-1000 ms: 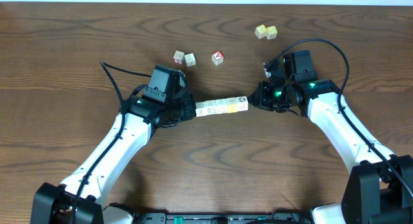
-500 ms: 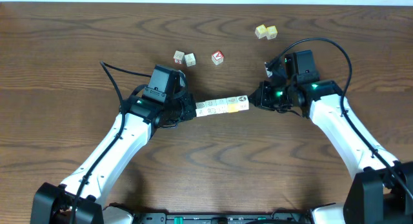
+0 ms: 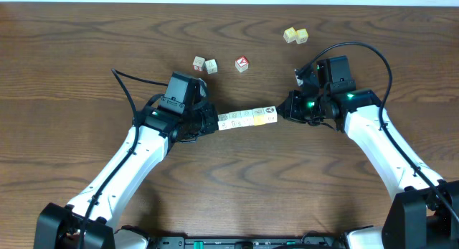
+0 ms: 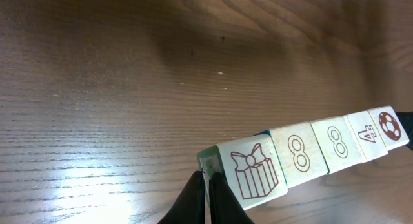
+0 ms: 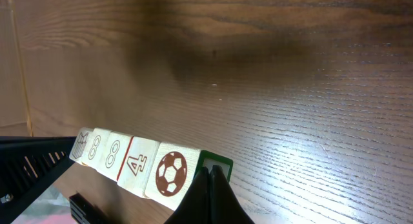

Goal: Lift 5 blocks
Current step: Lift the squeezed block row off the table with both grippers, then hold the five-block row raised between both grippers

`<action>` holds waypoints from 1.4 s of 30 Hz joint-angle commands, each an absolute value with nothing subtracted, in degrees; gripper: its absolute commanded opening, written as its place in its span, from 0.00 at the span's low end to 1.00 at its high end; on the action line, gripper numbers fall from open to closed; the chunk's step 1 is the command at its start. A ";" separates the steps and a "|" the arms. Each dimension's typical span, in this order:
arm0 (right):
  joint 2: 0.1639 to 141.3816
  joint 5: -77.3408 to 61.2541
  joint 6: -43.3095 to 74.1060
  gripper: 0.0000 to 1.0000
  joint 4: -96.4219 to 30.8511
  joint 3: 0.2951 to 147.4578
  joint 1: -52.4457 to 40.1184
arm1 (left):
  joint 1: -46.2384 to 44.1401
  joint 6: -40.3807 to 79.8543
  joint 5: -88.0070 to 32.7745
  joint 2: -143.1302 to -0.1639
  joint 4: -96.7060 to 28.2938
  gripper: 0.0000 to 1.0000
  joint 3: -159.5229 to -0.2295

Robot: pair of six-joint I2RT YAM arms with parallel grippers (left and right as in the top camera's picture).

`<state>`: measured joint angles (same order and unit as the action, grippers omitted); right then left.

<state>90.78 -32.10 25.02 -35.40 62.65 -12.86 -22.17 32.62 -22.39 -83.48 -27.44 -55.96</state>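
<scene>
Five cream-white blocks point(image 3: 246, 118) form one straight row, squeezed end to end between my two grippers. The left gripper point(image 3: 213, 123) is shut and its closed tips press on the row's left end. The right gripper point(image 3: 281, 113) is shut too and pushes on the right end. In the left wrist view the blocks point(image 4: 300, 156) show a gift box, two eights, a four and a football, with the closed gripper point(image 4: 208, 179) against the green end face. The right wrist view has the blocks point(image 5: 132, 162) beside the closed gripper point(image 5: 210, 172). The row seems to hang above the table, with its shadow apart from it.
Behind the row lie two loose cream cubes point(image 3: 204, 64) and a red-topped cube point(image 3: 242, 63). Two yellow-green cubes point(image 3: 295, 35) sit at the back right. The left arm's black cable point(image 3: 133, 80) trails over the wooden table point(image 3: 72, 62).
The row's right end and the right gripper have barely moved. Both grippers stay shut against the row's ends.
</scene>
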 commanded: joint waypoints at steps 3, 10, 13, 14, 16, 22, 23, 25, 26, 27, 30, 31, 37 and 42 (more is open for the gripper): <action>89.56 -41.87 24.84 0.01 -35.33 63.00 -15.00 | -23.49 32.93 -30.68 -82.54 -25.63 0.07 -59.51; 89.56 -41.89 24.84 0.01 -35.42 63.00 -15.00 | -23.49 32.91 -30.68 -82.54 -25.65 0.07 -60.77; 89.56 -41.89 24.84 0.01 -35.40 63.00 -15.00 | -23.49 32.88 -30.65 -82.54 -25.87 0.07 -60.77; 89.56 -41.89 24.84 0.01 -35.42 62.98 -15.00 | -23.49 32.88 -30.65 -82.54 -25.87 0.07 -60.77; 89.56 -41.89 24.84 0.01 -35.42 62.98 -15.00 | -23.49 32.88 -30.65 -82.54 -25.85 0.07 -60.77; 89.56 -41.89 24.84 0.01 -35.55 62.98 -15.00 | -23.49 32.88 -30.65 -82.54 -26.22 0.07 -60.77; 89.56 -41.89 24.84 0.01 -35.53 62.98 -15.00 | -23.49 32.88 -30.65 -82.56 -26.33 0.08 -60.77; 89.56 -41.89 24.91 0.01 -35.31 62.98 -15.00 | -23.49 32.88 -30.65 -82.56 -26.70 0.07 -60.77; 89.56 -41.89 25.30 0.01 -35.09 62.98 -15.00 | -23.49 32.91 -30.65 -82.56 -26.79 0.07 -60.77; 89.56 -41.89 25.32 0.01 -34.87 63.00 -15.00 | -23.49 32.91 -30.65 -82.56 -26.92 0.07 -60.77; 89.56 -42.57 25.98 0.01 -33.71 63.00 -15.00 | -23.49 32.91 -30.65 -82.63 -26.92 0.07 -60.73; 89.56 -42.74 26.24 0.01 -33.43 63.00 -15.00 | -23.49 32.91 -30.65 -82.63 -26.92 0.07 -60.73; 89.56 -43.22 27.44 0.01 -32.12 63.00 -15.00 | -23.49 32.91 -30.65 -82.63 -26.92 0.07 -60.71; 89.56 -43.13 27.38 0.01 -32.62 63.00 -15.03 | -23.49 32.93 -30.65 -82.63 -26.92 0.07 -60.71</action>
<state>90.78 -31.24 26.57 -32.32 62.65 -12.86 -21.89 32.80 -22.59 -83.46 -28.49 -57.89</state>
